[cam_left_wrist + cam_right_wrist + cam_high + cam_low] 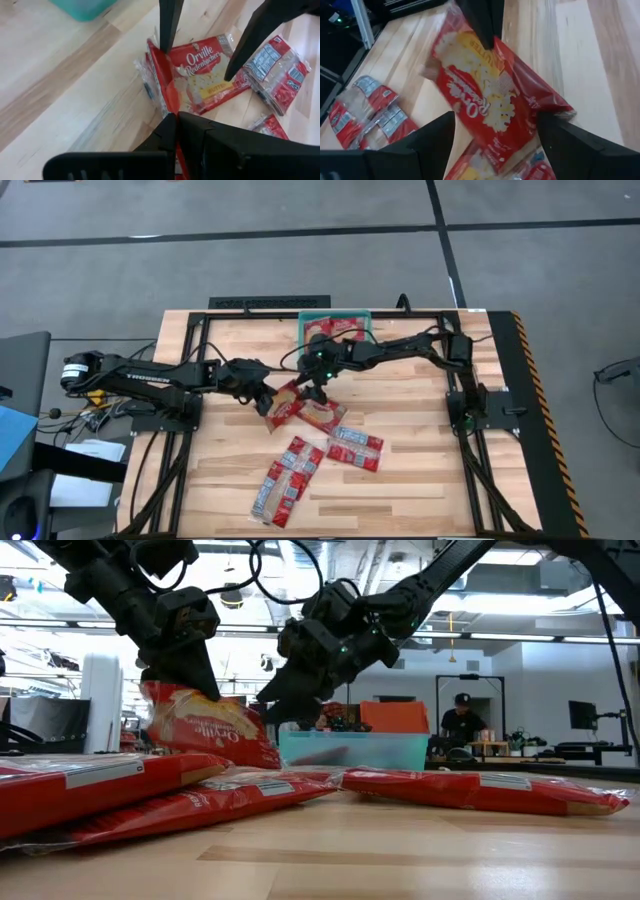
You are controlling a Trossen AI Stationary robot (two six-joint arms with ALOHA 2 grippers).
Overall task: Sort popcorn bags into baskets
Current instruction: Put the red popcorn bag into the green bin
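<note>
My left tool [268, 402] is closed on the edge of a popcorn bag [283, 405], lifted off the surface beside the pile. My right tool [316, 392] stands open around it. The foil looks light, floppy and slippery, so I would grip its sealed end.

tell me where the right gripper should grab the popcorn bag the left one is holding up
Probably the bag's free lower half, coming down from above. The left gripper, shut, pinches one edge, so the bag stands tilted off the table with its flat faces exposed. The right gripper is open with a finger on each side of it; closing across the thin thickness, clear of the left gripper, looks best.
</note>
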